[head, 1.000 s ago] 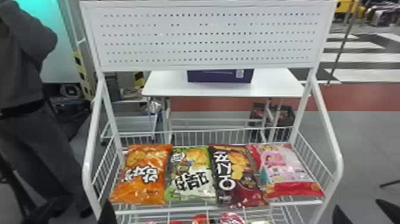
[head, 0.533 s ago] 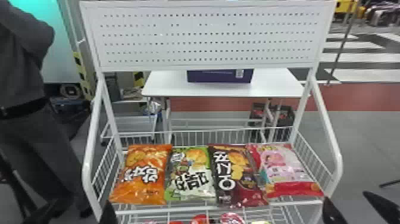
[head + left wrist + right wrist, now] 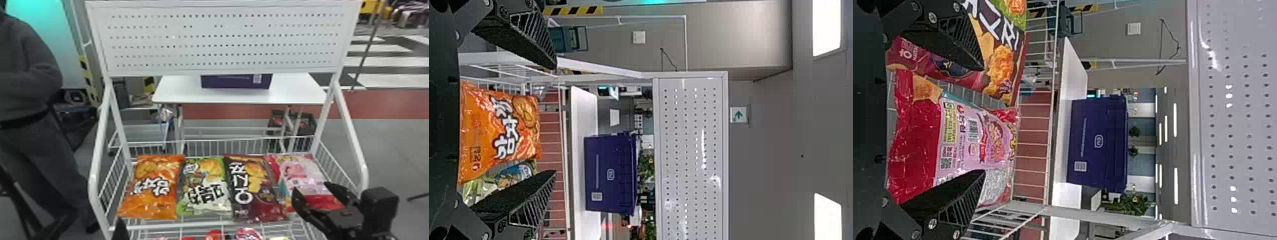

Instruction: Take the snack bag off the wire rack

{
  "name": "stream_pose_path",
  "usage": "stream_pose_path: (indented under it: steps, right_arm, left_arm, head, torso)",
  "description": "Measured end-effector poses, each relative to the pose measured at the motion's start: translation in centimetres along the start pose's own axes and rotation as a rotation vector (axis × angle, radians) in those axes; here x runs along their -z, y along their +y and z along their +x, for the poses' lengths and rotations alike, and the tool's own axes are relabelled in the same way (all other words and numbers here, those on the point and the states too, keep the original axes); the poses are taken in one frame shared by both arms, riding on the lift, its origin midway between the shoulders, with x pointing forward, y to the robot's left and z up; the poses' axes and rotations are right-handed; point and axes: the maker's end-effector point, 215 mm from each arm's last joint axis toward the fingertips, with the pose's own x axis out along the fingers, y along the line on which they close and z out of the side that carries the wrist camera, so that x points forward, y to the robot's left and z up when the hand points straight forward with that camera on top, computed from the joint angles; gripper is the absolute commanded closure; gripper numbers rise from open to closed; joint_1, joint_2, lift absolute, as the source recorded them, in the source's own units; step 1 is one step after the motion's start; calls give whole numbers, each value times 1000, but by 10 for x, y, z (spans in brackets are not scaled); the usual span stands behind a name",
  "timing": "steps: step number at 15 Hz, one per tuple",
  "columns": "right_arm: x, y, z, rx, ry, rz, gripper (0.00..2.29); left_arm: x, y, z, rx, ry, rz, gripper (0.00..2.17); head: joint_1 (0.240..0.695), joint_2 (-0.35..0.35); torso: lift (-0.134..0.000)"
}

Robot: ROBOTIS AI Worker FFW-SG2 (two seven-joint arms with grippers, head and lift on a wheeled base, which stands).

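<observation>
The right gripper (image 3: 309,186) stands wide at the near end of the pink bag (image 3: 300,172), rightmost of 4 across the wire rack (image 3: 94,191)'s upper basket, with the left gripper (image 3: 121,230) wide near the orange bag (image 3: 153,185).

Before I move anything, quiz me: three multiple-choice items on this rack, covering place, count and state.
1. Leftmost in the bag row on the white wire rack?
A) orange plastic bag
B) pink and red bag
C) green bag

2. How many bags make that row?
A) three
B) four
C) five

3. How is the black right gripper?
A) open
B) fully shut
C) gripping a bag

1 A: nearest the rack's left side.
2 B: orange, pink, green and a maroon bag.
3 A: flat fingertips stand well apart.
</observation>
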Motion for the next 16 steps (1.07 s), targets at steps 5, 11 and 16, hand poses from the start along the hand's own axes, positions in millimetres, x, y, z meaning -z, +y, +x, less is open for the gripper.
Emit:
stream_pose_path:
  steps: [5,11,16]
  right_arm:
    - [16,-15,51,12,47,-9,174]
    - [36,-37,71,61,99,-37,174]
    - [54,-42,73,71,154,-35,583]
  left_arm:
    - [9,2,4,1,11,3,147]
    - [13,5,7,0,12,12,147]
    - [12,6,7,1,9,16,147]
  head:
    - [499,0]
    - [499,0]
    - [499,0]
  torso:
    - [0]
    - [0]
    - [0]
